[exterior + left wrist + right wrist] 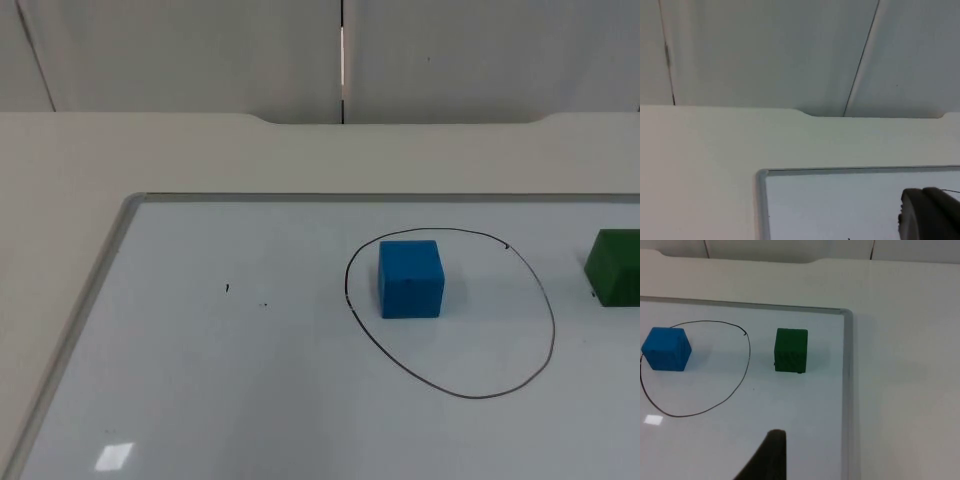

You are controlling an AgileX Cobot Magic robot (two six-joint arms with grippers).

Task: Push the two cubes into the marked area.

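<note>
The whiteboard [250,400] looks smooth and glossy, catching a bright glare, inside a thin metal-looking frame [115,240]. The blue cube [411,279] and green cube [791,350] look matt. The table [60,170] around them is matt off-white.

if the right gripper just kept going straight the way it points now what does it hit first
Probably the green cube: in the right wrist view it sits almost straight ahead of the right gripper's fingertip, with bare whiteboard between them. Depth is hard to judge; it might meet the board first.
</note>
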